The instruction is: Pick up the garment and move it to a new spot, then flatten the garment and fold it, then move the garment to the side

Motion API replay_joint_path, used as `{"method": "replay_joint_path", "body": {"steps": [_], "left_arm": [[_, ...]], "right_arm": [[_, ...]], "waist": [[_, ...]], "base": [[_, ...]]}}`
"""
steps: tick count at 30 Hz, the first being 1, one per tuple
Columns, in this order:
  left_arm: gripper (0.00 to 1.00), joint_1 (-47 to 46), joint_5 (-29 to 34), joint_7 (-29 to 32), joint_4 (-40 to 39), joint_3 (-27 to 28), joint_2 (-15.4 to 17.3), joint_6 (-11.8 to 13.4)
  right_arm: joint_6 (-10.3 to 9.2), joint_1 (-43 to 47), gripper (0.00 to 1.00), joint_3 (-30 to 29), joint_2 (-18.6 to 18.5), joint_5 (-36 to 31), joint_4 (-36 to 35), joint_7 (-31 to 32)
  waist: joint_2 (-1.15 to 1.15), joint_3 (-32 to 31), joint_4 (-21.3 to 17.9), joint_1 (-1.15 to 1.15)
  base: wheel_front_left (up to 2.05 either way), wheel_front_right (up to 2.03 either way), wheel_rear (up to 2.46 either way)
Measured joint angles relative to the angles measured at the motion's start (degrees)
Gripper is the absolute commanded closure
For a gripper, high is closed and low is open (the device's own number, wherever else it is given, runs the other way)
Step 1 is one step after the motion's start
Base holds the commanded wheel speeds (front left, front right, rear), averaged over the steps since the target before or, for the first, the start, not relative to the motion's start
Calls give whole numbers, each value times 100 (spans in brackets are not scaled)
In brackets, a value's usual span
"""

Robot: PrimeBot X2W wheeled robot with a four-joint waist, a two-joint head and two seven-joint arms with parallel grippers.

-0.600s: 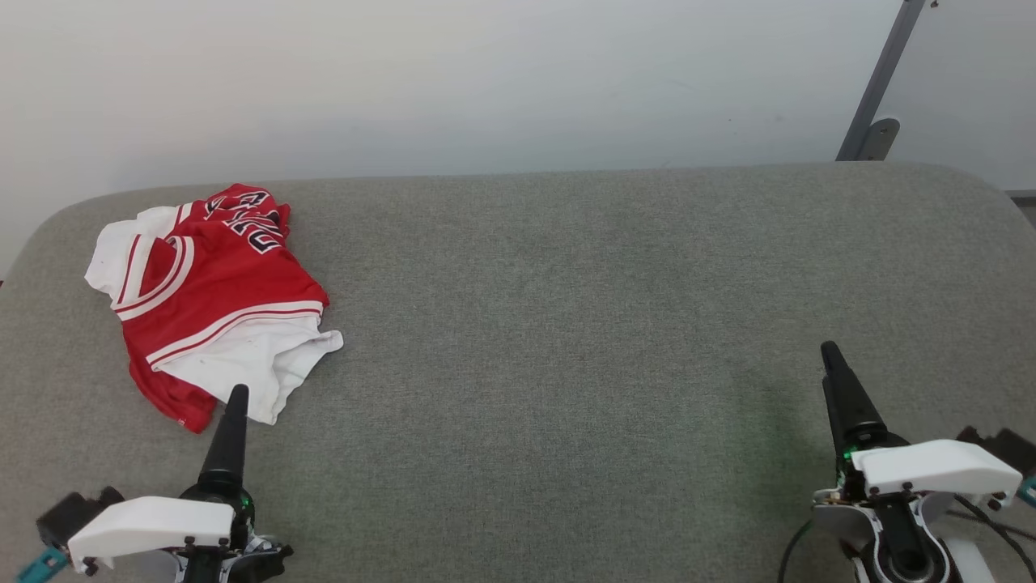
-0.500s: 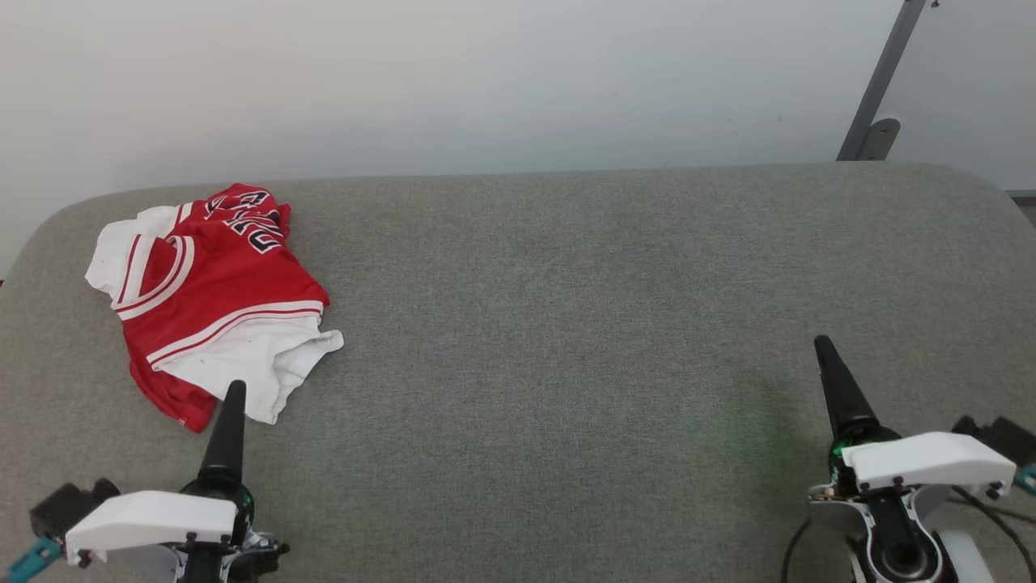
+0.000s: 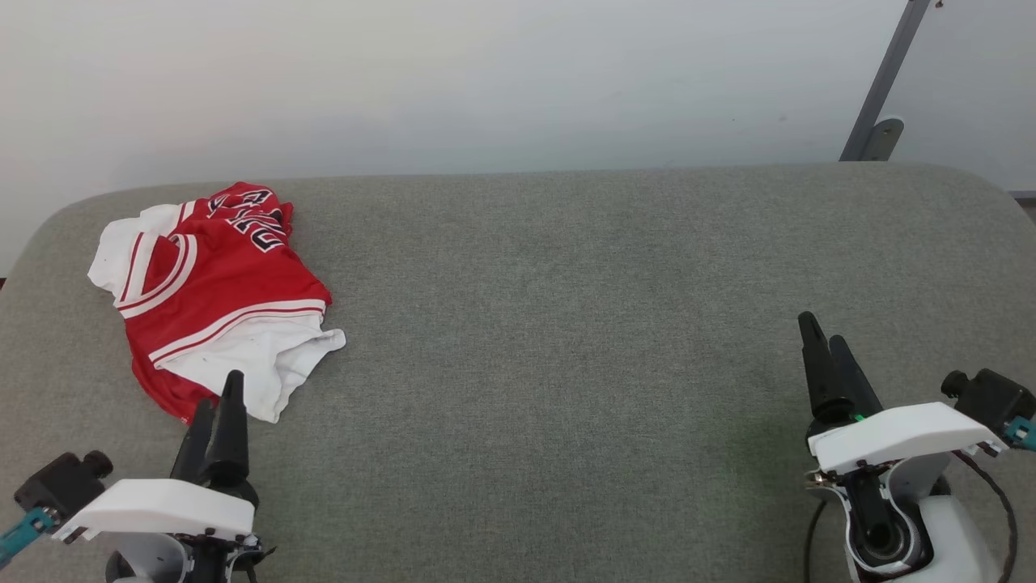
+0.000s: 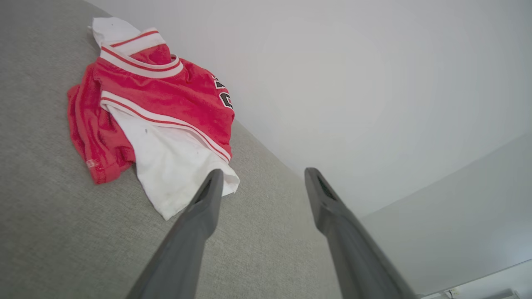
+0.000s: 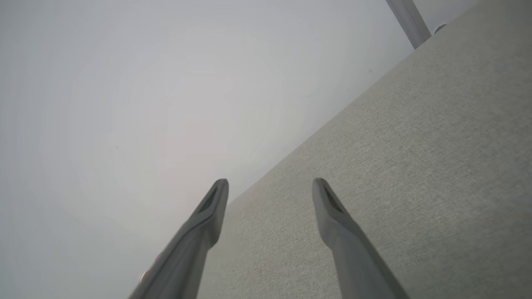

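Note:
The garment [image 3: 214,287], a red jersey with white panels, striped trim and black-white lettering, lies crumpled at the far left of the grey table [image 3: 566,324]. My left gripper [image 3: 218,393] hangs open just below its white lower edge, fingers apart and nothing between them. In the left wrist view the garment [image 4: 149,112] spreads ahead and to the left of my open left gripper [image 4: 262,176], whose left fingertip overlaps the white flap's corner. My right gripper [image 3: 821,332] is open above bare table at the lower right. The right gripper [image 5: 270,187] holds nothing in the right wrist view.
A pale wall [image 3: 486,81] rises behind the table's far edge. A grey metal post [image 3: 878,89] with a bracket stands at the back right. The table's corners are rounded, and the garment lies near its left edge.
Both arms have rotated at the wrist, so two separate fingers now show on each gripper. The right gripper moved up and slightly left. The garment lies as before.

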Motion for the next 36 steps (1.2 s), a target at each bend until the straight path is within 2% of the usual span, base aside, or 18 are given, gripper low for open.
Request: {"method": "replay_joint_path", "body": {"steps": [9,17,36], "left_arm": [[0,0,1004,-177,15,-138,94,3],[0,5,1646,-315,14,-227,181,62],[0,5,2444,-599,189,-205,316,0]], "right_arm": [[2,-123,0,-10,18,-1369,113,-186],[11,-176,0,-37,65,-2220,144,-316],[16,-349,0,-116,123,-3675,361,-610]], "waist": [[0,8,4,0],[0,-2,5,0],[0,27,-26,0]], "base": [[0,0,0],[0,0,0],[0,0,0]]}}
